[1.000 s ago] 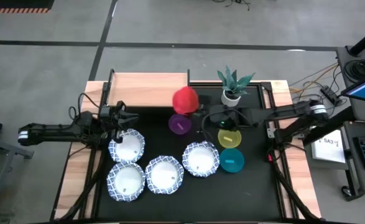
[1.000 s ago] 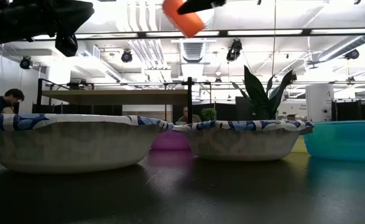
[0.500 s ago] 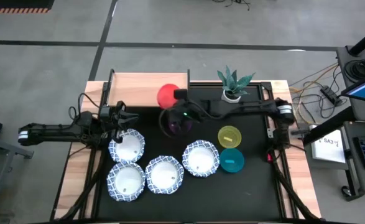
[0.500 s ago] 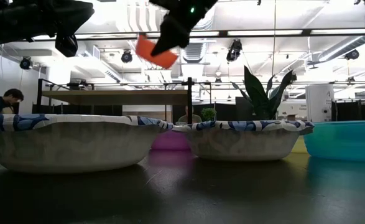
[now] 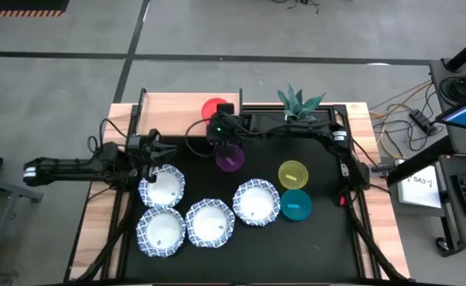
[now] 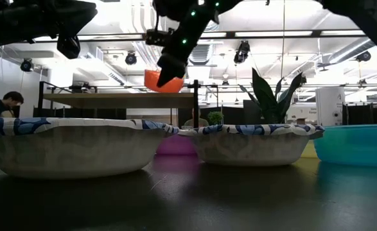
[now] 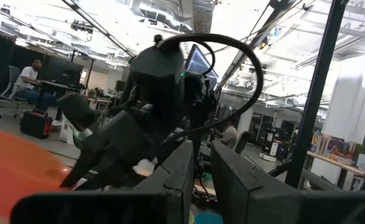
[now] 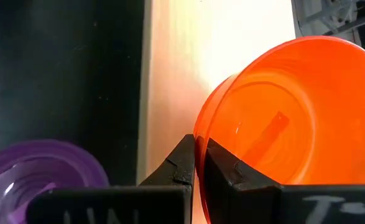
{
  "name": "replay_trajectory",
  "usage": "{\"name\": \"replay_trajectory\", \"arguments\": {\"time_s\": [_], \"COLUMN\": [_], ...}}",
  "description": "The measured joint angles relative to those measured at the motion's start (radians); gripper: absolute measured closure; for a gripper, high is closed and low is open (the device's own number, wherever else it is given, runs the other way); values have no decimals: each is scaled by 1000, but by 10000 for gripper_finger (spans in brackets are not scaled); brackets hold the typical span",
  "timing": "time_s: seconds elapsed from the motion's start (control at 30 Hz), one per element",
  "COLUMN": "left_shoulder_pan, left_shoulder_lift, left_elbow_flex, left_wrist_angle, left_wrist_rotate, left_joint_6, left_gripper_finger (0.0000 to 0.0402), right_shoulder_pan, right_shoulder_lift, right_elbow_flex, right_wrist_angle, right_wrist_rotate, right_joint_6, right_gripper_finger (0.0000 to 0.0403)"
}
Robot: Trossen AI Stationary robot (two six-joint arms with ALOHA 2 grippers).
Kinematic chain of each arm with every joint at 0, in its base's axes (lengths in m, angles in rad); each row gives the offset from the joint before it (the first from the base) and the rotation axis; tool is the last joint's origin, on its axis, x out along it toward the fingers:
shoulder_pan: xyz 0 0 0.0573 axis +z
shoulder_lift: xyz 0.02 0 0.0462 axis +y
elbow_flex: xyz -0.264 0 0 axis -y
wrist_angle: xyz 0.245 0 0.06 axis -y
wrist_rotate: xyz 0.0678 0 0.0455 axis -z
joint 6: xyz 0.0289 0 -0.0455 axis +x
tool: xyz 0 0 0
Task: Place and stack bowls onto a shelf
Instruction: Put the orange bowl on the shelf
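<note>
The red bowl (image 5: 214,107) (image 6: 160,79) is over the right end of the light-wood shelf (image 5: 177,110) (image 6: 111,100), tilted, its base just at board height. My right gripper (image 5: 221,121) (image 8: 199,163) is shut on it. The purple bowl (image 5: 230,158), yellow bowl (image 5: 292,173) and teal bowl (image 5: 296,204) stand on the black mat. So do several white blue-rimmed bowls (image 5: 209,222). My left gripper (image 5: 156,147) (image 7: 202,168) hovers shut above the white bowl nearest the shelf (image 5: 162,187). My right gripper pinches the red bowl's rim (image 8: 198,138), one finger on each side of the wall. It comes from the table's right, slanting down. The bowl is tilted over the shelf's right end; whether its base touches the board, I cannot tell.
A small potted plant (image 5: 297,109) stands right of the shelf at the mat's far edge. A black upright post (image 6: 196,102) marks the shelf's right end. People sit in the room behind the table (image 6: 5,102).
My right gripper has carried the red bowl from high above the purple bowl toward the table's far left and down. The bowl now sits at board height over the shelf's right end. The left arm has kept still.
</note>
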Motion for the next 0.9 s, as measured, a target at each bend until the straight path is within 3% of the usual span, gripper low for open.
{"name": "replay_trajectory", "arguments": {"time_s": [0.33, 0.7, 0.9], "left_shoulder_pan": [0, 0, 0], "left_shoulder_lift": [0, 0, 0], "left_elbow_flex": [0, 0, 0], "left_wrist_angle": [0, 0, 0], "left_wrist_rotate": [0, 0, 0], "left_joint_6": [0, 0, 0], "left_gripper_finger": [362, 362, 362], "right_shoulder_pan": [-40, -56, -56], "right_shoulder_lift": [51, 52, 34], "right_elbow_flex": [54, 54, 53], "right_wrist_angle": [-1, 8, 11], "right_wrist_rotate": [-33, -28, 8], "right_joint_6": [4, 12, 11], "right_gripper_finger": [385, 292, 262]}}
